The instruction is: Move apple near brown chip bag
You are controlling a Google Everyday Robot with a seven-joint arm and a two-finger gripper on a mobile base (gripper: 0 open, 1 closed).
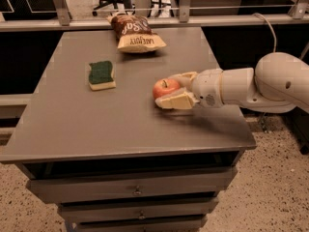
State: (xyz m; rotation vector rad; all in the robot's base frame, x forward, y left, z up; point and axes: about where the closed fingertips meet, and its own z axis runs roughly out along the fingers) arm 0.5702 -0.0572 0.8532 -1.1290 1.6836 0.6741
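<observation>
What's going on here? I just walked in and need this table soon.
A robot arm reaches in from the right with its gripper at the apple, which sits on the right side of the table. The brown chip bag lies at the far edge, apart from the apple. A green sponge lies on the left.

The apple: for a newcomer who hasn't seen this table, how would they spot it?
Find the grey table with drawers; at its right side as seen, the robot's white arm ends in a cream gripper. The small round red-orange apple sits right at that gripper. It alone is round and red: the green-and-yellow sponge is flat, the crinkly brown chip bag lies at the far edge.
</observation>
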